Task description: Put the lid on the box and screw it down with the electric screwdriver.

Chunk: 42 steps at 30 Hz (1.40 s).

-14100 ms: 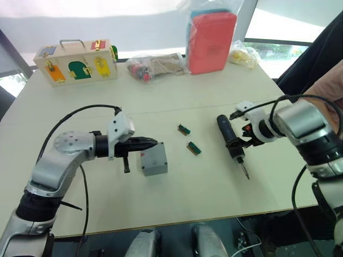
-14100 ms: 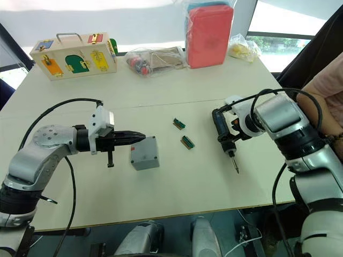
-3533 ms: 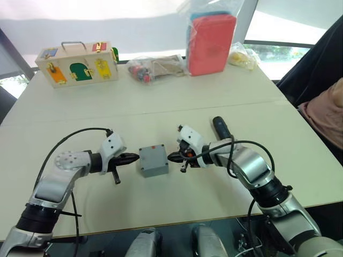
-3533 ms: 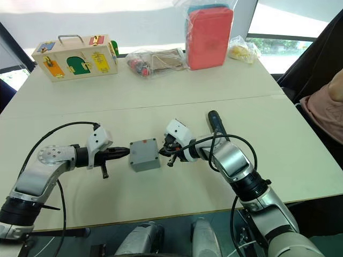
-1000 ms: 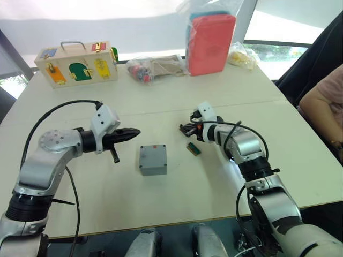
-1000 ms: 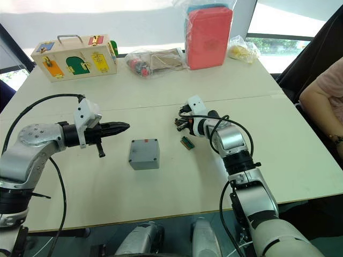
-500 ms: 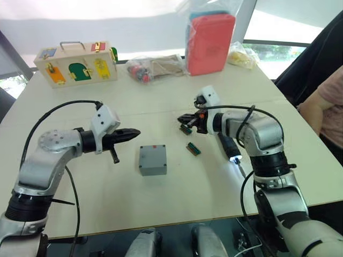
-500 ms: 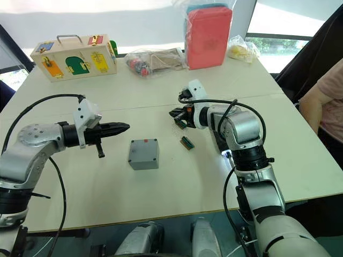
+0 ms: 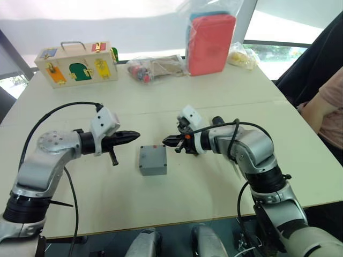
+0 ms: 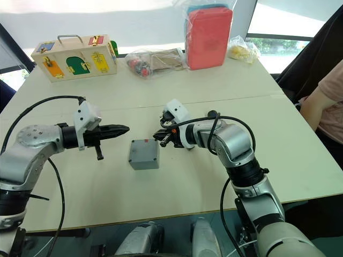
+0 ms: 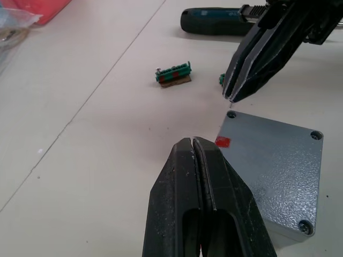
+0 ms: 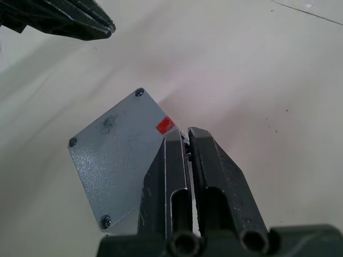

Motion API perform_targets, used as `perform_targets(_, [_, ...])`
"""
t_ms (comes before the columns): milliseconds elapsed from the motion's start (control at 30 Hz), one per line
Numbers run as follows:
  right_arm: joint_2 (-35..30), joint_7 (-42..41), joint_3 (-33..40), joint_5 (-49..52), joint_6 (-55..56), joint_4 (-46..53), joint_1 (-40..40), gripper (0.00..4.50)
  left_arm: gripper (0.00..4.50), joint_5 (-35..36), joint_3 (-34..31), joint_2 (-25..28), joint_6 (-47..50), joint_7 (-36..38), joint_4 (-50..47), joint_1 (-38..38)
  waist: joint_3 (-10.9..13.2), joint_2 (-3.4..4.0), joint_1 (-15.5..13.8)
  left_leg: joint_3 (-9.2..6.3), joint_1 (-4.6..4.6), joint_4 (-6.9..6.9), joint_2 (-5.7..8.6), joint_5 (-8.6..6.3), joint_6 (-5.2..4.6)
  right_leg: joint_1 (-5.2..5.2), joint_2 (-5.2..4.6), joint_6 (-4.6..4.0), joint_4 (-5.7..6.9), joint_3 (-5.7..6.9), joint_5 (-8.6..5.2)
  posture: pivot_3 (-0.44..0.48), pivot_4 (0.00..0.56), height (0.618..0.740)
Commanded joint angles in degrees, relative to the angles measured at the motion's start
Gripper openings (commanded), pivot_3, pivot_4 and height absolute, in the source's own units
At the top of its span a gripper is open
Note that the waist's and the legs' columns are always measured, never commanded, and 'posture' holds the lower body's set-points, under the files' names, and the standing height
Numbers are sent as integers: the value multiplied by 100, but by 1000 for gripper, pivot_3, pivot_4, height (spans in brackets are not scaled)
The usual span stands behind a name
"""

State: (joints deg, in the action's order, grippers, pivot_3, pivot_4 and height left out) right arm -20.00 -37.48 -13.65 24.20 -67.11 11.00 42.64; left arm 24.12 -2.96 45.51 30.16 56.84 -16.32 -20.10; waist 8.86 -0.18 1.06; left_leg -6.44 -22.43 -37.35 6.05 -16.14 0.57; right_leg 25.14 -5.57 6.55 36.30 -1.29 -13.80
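The electric screwdriver (image 11: pixel 214 21) is mostly hidden: in the left wrist view only its dark handle end shows, lying on the table (image 9: pixel 225 96) behind the right gripper (image 11: pixel 231 96); in the left eye view only a dark stub of it shows past the right forearm. Of 2 small green connector pieces, one (image 11: pixel 173 75) is plain and the other is nearly covered by the right gripper's fingers.

The box (image 9: pixel 153 160) sits in the lower middle of the left eye view, a grey square block with a rough, speckled top face, rounded corners and a small red mark at its far edge. The lid (image 12: pixel 115 160) is already seated on it, with 3 corner screw heads visible in the right wrist view and the 4th corner hidden behind the fingers.

The left gripper (image 9: pixel 138 133) hovers left of the box, its 2 black fingers pressed together, holding nothing. The right gripper hangs at the box's far right corner near the red mark, its fingers narrowed to a thin slit; whether something tiny is pinched there cannot be told.
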Motion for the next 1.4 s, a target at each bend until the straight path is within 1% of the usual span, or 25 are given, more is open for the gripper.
perform_targets(33, [-1, 14, -37, 8, 150, 135, 20, 18, 0, 109, -129, 144, 22, 71, -240, 29, 0, 0, -2, 0, 0, 1, 0, 0, 0, 0, 0, 0, 0, 0, 0, 0, 150, 740])
perform_targets(600, [84, -1, 26, 196, 71, 328, 206, 18, 0, 83, -63, 74, 51, -54, -259, -32, 0, 0, -5, -1, 0, 0, 0, 0, 0, 0, 1, 0, 0, 0, 0, 0, 150, 740])
perform_targets(1400, [32, -66, -232, 60, 401, -131, 23, 18, 0, 108, -69, 81, 117, -157, -335, -36, 0, 0, -5, 0, 0, 0, 0, 0, 0, 0, 1, 0, 0, 0, 0, 0, 150, 740])
